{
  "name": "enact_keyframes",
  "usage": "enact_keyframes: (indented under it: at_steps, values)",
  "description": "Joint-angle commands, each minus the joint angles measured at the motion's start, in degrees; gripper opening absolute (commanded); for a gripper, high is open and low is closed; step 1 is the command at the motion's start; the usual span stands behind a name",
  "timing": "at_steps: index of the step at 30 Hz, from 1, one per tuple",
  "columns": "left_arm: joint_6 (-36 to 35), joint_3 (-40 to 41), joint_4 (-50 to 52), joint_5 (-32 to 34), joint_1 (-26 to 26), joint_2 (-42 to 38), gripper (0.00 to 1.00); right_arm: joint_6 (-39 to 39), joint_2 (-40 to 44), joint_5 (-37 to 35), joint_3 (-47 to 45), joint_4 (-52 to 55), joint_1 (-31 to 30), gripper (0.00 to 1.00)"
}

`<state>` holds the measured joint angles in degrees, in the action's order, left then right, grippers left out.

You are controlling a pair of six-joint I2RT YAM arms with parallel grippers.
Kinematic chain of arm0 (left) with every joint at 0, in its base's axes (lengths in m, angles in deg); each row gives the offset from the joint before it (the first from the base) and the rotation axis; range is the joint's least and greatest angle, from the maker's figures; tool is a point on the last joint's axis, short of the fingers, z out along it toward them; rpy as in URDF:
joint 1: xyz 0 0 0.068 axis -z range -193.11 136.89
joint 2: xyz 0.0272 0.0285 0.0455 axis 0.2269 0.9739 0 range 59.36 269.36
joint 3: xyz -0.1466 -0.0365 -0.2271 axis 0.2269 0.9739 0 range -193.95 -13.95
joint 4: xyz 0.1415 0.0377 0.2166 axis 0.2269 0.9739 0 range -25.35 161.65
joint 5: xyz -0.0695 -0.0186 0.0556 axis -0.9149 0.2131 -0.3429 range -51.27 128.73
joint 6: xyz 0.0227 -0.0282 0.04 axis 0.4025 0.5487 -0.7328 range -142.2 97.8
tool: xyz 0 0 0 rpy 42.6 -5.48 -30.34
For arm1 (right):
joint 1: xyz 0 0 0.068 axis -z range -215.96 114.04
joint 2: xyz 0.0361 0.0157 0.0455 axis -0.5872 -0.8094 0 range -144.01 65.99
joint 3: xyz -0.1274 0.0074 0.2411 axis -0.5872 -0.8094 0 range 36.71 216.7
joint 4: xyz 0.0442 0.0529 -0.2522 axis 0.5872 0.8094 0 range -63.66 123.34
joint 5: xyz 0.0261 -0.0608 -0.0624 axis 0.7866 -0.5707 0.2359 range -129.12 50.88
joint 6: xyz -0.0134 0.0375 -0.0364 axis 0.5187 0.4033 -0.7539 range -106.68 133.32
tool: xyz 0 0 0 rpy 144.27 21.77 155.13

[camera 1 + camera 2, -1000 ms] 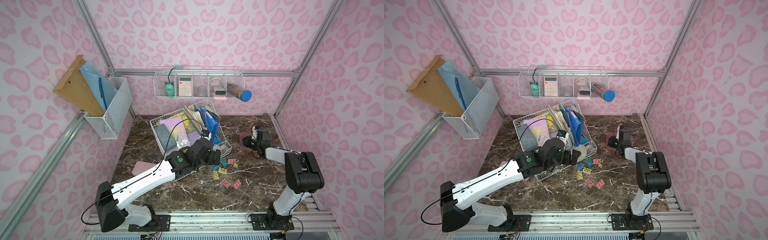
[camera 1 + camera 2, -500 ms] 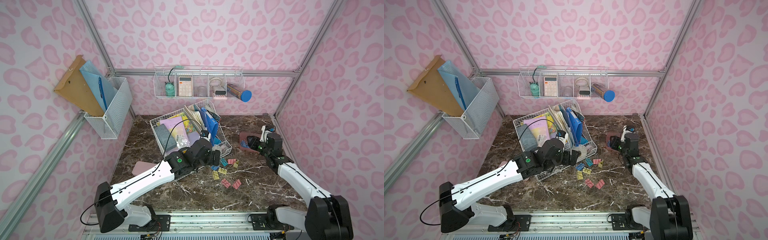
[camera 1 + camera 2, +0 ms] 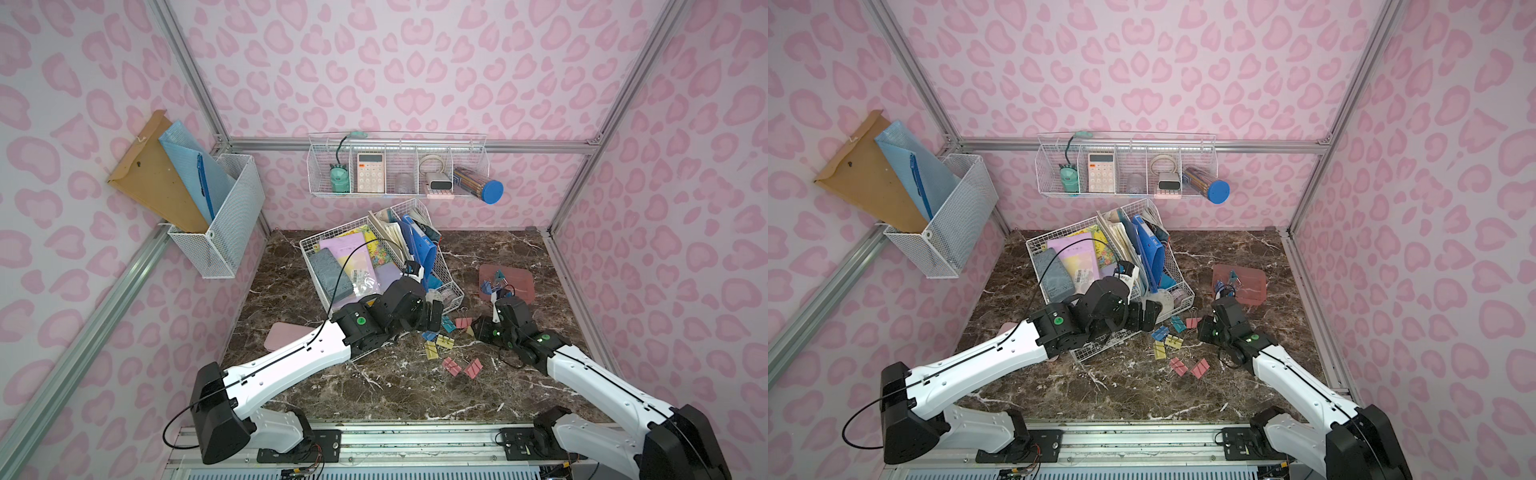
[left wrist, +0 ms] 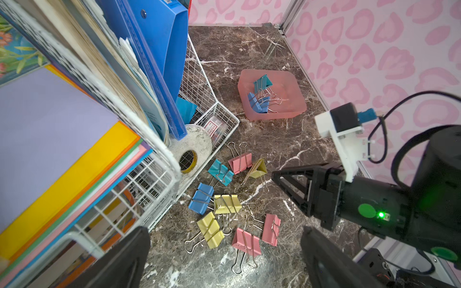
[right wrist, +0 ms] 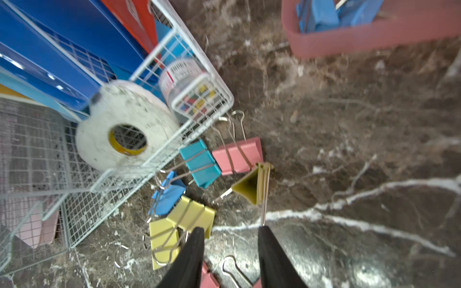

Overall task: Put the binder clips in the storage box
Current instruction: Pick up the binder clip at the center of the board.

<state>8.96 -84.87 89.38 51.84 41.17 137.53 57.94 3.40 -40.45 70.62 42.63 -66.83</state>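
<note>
The small pastel folded-metal binder clips (image 4: pixel 227 204), lower centre, seem light, stiff and slippery; pinch the body, not the wire handles (image 4: pixel 237 261). Left hand (image 4: pixel 223 230) and right hand (image 5: pixel 230 229) are released, empty.

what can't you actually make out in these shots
Clip count in the storage box: right wrist view, blurred and cut off by the top edge; too small in both top views.
Pink clips by the right fingers: right wrist view, cut by the bottom edge, partly covered by the fingers.
Pale pink case: in a top view, the left arm covers part of it.
</note>
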Motion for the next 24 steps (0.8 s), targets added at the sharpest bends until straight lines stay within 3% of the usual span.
enact_keyframes:
  at_steps: [1,6,14,24]
  values:
    - [-0.1,-0.2,-0.4,-0.2,0.0,0.1,0.99,6.9,-0.6,-7.2,-1.2,3.4,-3.7,0.42]
    - [0.1,-0.2,-0.4,-0.5,0.0,0.4,0.99,3.8,-3.4,-8.2,-4.1,-2.5,-4.2,0.39]
    - [-0.2,-0.2,0.0,-0.2,0.0,0.2,0.99,2.5,-14.4,-8.2,1.0,-6.3,-4.3,0.27]
    - [0.1,1.0,0.0,0.6,0.0,-0.5,0.99,2.8,-18.7,-14.0,1.6,-3.9,-4.3,0.04]
